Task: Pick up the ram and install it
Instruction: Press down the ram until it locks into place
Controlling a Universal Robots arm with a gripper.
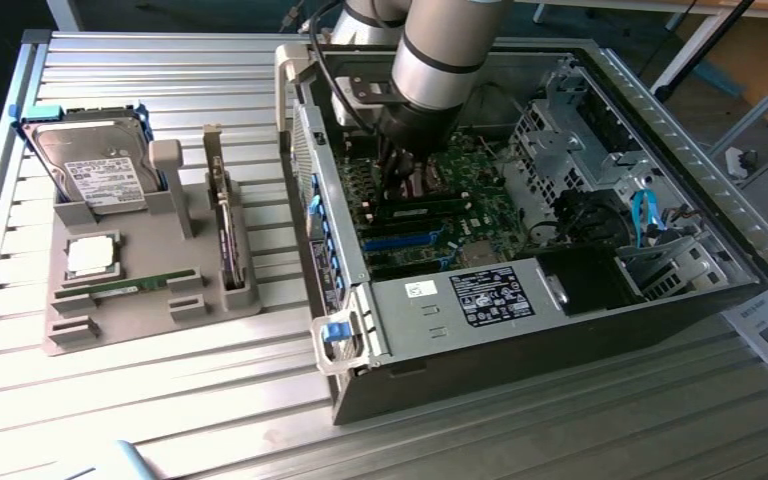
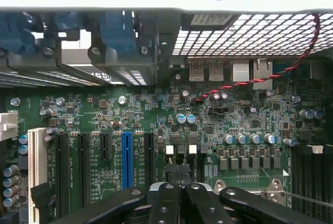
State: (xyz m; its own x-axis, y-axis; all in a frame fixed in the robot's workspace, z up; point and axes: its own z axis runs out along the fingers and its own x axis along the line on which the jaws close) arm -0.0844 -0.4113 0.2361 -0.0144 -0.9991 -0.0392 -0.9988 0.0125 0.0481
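Note:
The ram [image 1: 128, 288], a thin green stick, lies in a slot of the grey holder [image 1: 131, 320] on the table, at the exterior view's left. My gripper [image 1: 404, 172] is far from it, lowered into the open computer case [image 1: 518, 330] just above the green motherboard [image 1: 484, 205]. In the wrist view the black fingers [image 2: 167, 178] are pressed together, so the gripper [image 2: 179, 174] is shut with nothing showing between them. It hovers over the motherboard [image 2: 156, 114] beside the blue expansion slot [image 2: 126, 156].
The holder also carries a hard drive [image 1: 91, 172], a square silver processor [image 1: 92, 257] and an upright dark expansion card [image 1: 232, 240]. Inside the case are a drive cage [image 1: 564, 130], blue cables [image 1: 644, 215] and a red-black wire [image 2: 260, 81]. Case walls enclose the arm.

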